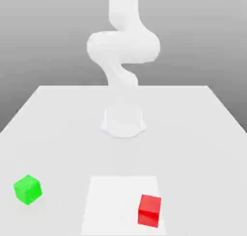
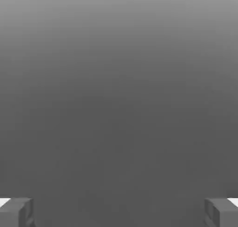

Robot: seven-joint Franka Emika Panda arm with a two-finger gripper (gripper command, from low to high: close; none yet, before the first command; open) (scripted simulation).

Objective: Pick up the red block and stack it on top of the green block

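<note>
Nothing of the task is done yet, judging by how things lie: the red block sits alone on the table, the green block sits alone too, and neither rests on the other. Everything is left: reach the red block, close on it, lift it, carry it over and set it on the green one

The claw stands with its fingers spread wide apart and nothing between them. In the hand view they frame plain grey with no block near them, so both blocks look to be well away from the claw, down on the table. In the exterior view the arm rises behind the blocks, and the red block lies towards that view's right, the green towards its left, well apart from each other

Both blocks are small plain cubes of about the same size, with smooth, flat, evenly coloured faces and crisp edges. The red one sits on a slightly brighter square patch of the table. The table is flat, matt and white. The arm is white, rounded and smooth, and the finger ends look grey and blocky
</note>
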